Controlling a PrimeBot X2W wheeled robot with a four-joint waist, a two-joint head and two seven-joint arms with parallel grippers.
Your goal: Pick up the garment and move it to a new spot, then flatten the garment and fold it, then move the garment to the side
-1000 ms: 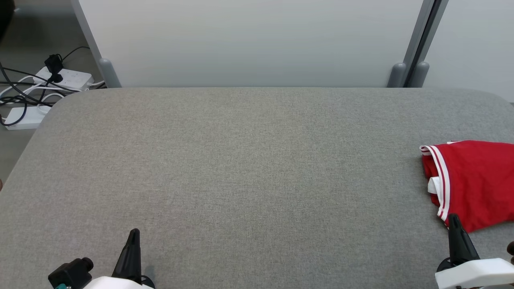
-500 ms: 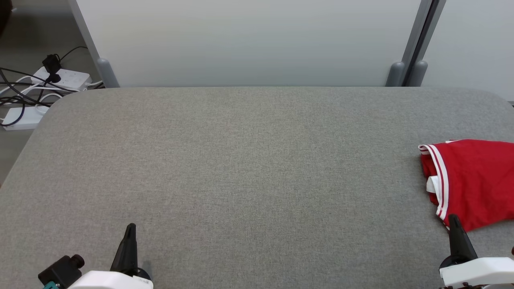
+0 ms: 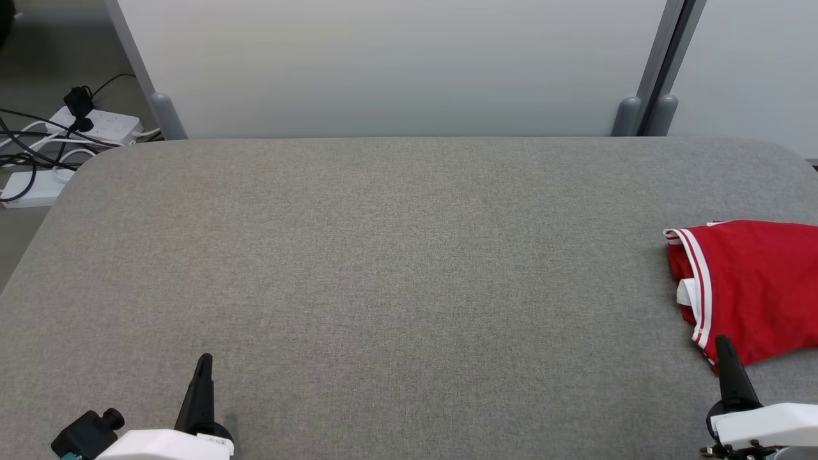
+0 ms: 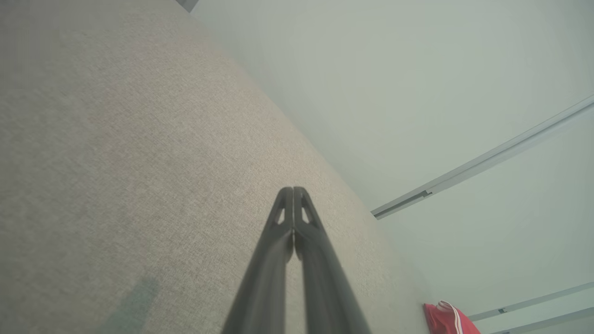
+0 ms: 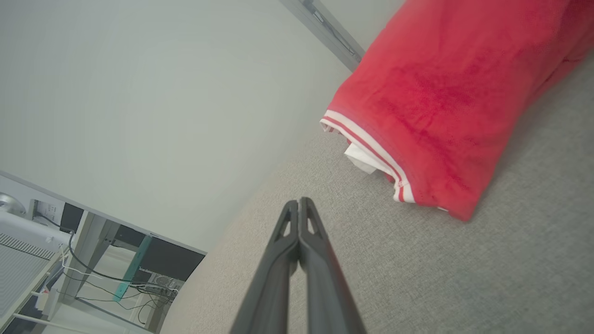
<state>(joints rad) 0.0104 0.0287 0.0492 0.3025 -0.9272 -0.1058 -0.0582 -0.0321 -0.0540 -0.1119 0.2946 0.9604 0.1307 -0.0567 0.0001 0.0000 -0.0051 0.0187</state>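
Toward 9 o'clock the closed left gripper (image 3: 203,370) has been shifted; the garment (image 3: 754,281) at 3 o'clock could be snagged if the right gripper (image 3: 724,351), also closed, is swung outward.

The left gripper (image 3: 204,361), with two long dark fingers, stands at the lower left of the head view, pointing up and leaning slightly to the right. It comes out of a white plastic wrist shell (image 3: 167,444) that carries a small black camera body (image 3: 86,433) on its left side. The right gripper (image 3: 723,344), of the same slim dark shape, stands at the lower right on its own white wrist shell (image 3: 767,424) and leans slightly to the left. In both wrist views the two fingers are pressed together with tips touching, holding nothing.
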